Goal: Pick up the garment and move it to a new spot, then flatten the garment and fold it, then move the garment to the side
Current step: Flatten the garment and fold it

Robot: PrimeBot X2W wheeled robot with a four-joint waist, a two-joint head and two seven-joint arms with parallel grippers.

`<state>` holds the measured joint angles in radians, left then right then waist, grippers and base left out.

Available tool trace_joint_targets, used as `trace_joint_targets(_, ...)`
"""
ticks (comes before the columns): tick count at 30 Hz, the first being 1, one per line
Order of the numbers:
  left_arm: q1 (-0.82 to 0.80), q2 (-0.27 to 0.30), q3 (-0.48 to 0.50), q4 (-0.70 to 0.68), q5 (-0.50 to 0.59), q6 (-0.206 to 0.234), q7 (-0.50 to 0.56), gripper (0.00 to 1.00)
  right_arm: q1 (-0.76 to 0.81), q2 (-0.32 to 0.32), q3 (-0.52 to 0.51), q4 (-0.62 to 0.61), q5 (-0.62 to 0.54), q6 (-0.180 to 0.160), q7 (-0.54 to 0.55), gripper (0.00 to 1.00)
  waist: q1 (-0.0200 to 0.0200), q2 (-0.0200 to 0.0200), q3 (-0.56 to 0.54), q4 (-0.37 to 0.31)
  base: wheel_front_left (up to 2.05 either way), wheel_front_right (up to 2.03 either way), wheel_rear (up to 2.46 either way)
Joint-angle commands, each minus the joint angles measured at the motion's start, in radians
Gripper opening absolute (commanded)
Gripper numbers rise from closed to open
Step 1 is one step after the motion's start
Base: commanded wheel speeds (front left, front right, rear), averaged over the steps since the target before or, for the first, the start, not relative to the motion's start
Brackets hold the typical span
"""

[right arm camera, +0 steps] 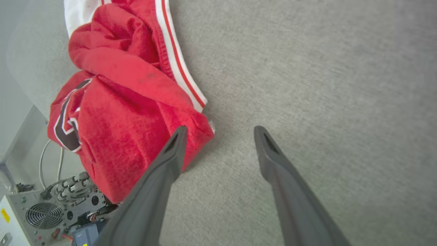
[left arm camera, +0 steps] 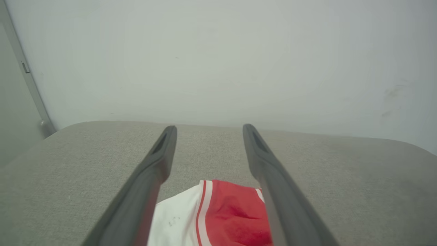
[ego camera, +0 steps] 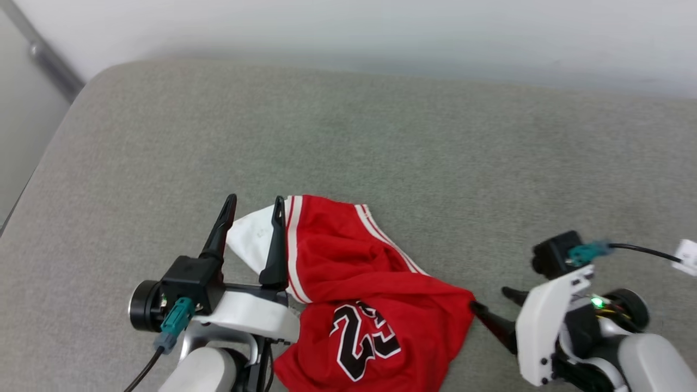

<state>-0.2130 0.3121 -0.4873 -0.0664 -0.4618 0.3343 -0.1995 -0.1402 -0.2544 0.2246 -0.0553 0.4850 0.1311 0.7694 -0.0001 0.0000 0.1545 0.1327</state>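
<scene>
One garment [ego camera: 375,283] lies between gaping left claw [ego camera: 256,199] and right claw [ego camera: 490,298].

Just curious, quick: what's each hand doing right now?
Left hand: open, holding nothing, over the garment.
Right hand: open, holding nothing, beside the garment.

1. The garment [ego camera: 337,256] is showing a large black, white-outlined number [ego camera: 364,340], reading "23", tilted in the head view.
2. Faint marks are showing on its white sleeve [left arm camera: 181,205], too small to read.
</scene>
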Motion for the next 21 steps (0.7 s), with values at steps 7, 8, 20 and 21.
trace_joint_targets(7,-0.042,-0.032,-0.009,0.035,0.002,-0.010,-0.026,1.00,-0.100,-0.022,0.156,0.157,0.056,-0.001,0.033,1.00,0.0001,0.0000,0.068,0.060,0.00,0.00,0.00)
trace_joint_targets(8,-0.043,-0.034,-0.010,0.040,0.002,-0.013,-0.027,1.00,-0.108,-0.020,0.165,0.182,0.055,-0.001,0.038,1.00,0.0001,0.0000,0.072,0.063,0.00,0.00,0.00)
trace_joint_targets(20,-0.043,-0.051,-0.009,0.072,-0.010,-0.020,-0.043,1.00,-0.177,-0.028,0.205,0.317,0.064,-0.002,0.028,0.00,0.0001,0.0000,0.079,0.048,0.00,0.00,0.00)
trace_joint_targets(21,-0.044,-0.051,-0.009,0.073,-0.010,-0.019,-0.044,1.00,-0.197,-0.041,0.192,0.310,0.054,-0.003,0.009,0.00,0.0001,0.0000,0.077,0.043,0.00,0.00,0.00)
